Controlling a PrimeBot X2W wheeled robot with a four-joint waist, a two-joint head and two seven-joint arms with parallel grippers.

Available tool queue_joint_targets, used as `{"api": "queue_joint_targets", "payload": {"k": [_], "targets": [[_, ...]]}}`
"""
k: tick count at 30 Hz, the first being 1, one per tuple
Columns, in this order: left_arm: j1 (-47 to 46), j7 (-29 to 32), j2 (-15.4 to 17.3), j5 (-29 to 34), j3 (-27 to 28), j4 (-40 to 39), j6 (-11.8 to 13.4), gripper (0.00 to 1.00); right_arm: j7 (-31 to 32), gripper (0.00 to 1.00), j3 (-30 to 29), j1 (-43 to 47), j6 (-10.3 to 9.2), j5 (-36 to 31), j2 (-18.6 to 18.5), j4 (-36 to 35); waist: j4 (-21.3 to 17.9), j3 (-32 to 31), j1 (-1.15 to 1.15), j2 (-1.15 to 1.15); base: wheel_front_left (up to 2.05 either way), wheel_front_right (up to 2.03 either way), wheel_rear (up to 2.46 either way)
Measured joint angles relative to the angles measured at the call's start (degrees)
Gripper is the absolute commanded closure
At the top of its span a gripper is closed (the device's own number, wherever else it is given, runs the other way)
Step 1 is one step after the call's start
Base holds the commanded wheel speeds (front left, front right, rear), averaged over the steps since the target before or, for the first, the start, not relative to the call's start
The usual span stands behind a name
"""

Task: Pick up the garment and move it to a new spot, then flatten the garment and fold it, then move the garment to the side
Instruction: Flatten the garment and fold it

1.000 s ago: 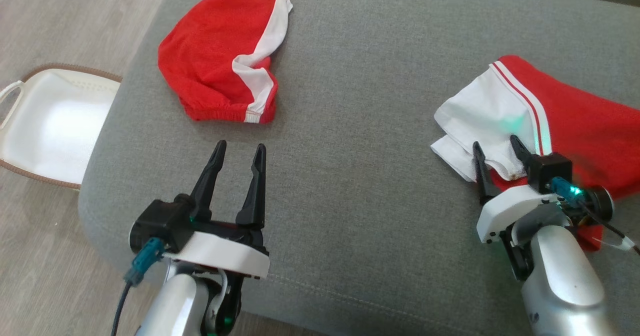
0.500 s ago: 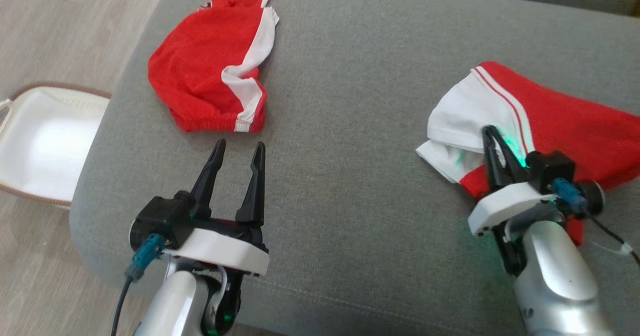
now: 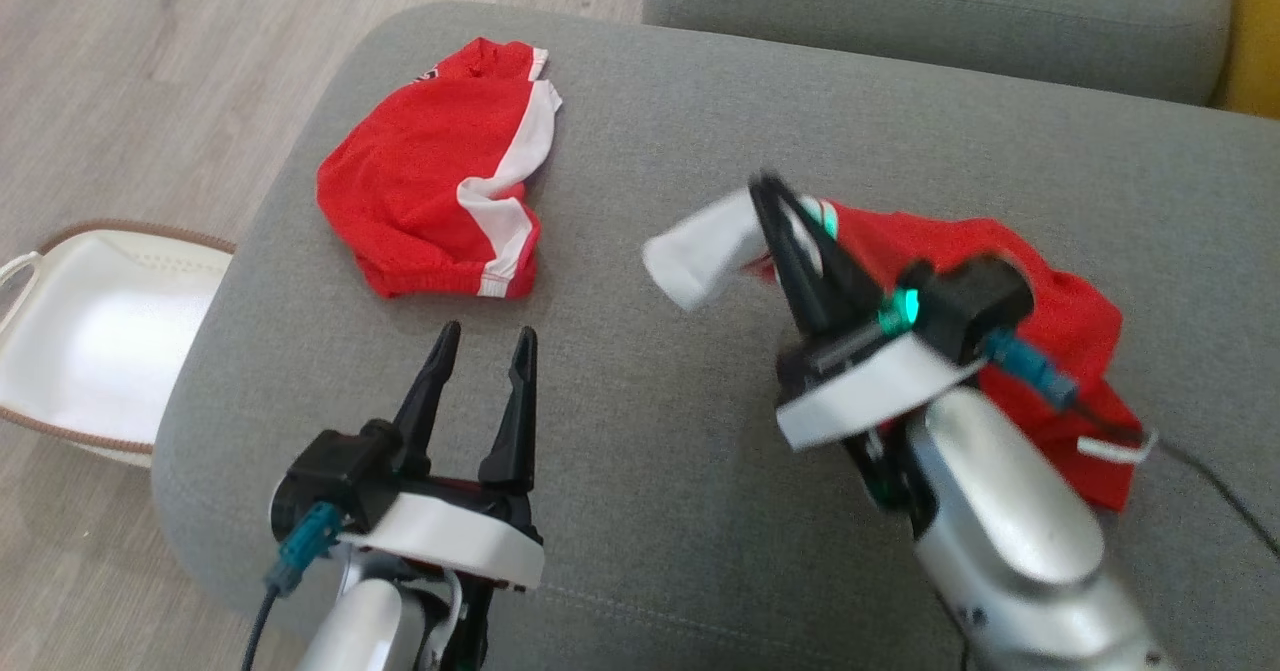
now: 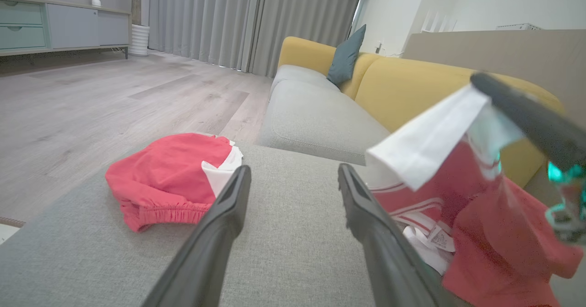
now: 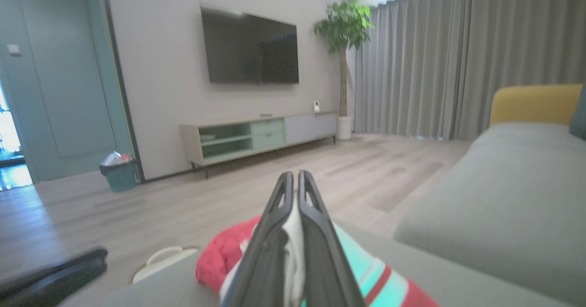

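Note:
The garment (image 3: 1060, 311), red with a white striped panel, lies rumpled on the right of the grey sofa cushion (image 3: 650, 431). My right gripper (image 3: 768, 189) is shut on its white corner and holds that flap off the cushion, while the red part trails below. In the right wrist view white cloth (image 5: 293, 247) is pinched between the shut fingers of the right gripper (image 5: 295, 176). The left wrist view has the lifted garment (image 4: 485, 215) at its right. My left gripper (image 3: 488, 333) hovers open over the cushion's front left, nothing between the fingers of the left gripper (image 4: 294, 169).
A second red and white garment (image 3: 430, 201) lies bunched at the cushion's far left. A white basket (image 3: 90, 331) stands on the wood floor left of the sofa. Another grey cushion (image 3: 930, 11) adjoins at the back, with a yellow backrest (image 4: 412, 83) beyond.
My right gripper shut on the garment's white corner, then lifted it and carried it left toward the cushion's middle. The head camera shifted. The left gripper stayed open in place.

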Motion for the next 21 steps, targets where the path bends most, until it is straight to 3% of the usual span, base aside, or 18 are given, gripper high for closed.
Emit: {"api": "queue_joint_targets", "payload": {"k": [6, 10, 12, 18, 21], "targets": [[0.4, 0.0, 0.0, 0.0, -0.7, -0.5, 0.2, 0.00, 0.7, 1.00, 0.3, -8.5, 0.00, 3.1, -0.1, -4.0, 0.9, 0.9, 0.00, 0.00, 0.00, 0.00, 0.00], [0.3, 0.0, 0.0, -0.6, -0.7, -0.9, 0.5, 0.00, 3.6, 1.00, -2.5, -15.8, 0.00, 3.4, -0.6, -2.7, 1.7, 2.5, 0.00, 0.00, 0.00, 0.00, 0.00], [0.1, 0.0, 0.0, -1.0, -0.9, -1.0, 0.5, 0.00, 5.0, 1.00, -5.3, -19.0, 0.00, 4.1, -1.7, -0.3, 2.2, 3.5, 0.00, 0.00, 0.00, 0.00, 0.00], [-2.6, 0.0, 0.0, -1.6, -2.5, -1.6, 0.5, 0.00, 7.3, 1.00, -14.2, -26.1, 0.00, 3.9, -10.3, 12.1, 3.9, 7.2, 0.00, 0.00, 0.00, 0.00, 0.00], [-3.8, 0.0, 0.0, -2.2, -2.6, -1.6, 0.5, 0.00, 8.8, 1.00, -17.7, -29.7, 0.00, 2.1, -12.1, 20.3, 4.4, 9.1, 0.00, 0.00, 0.00, 0.00, 0.00]]}}
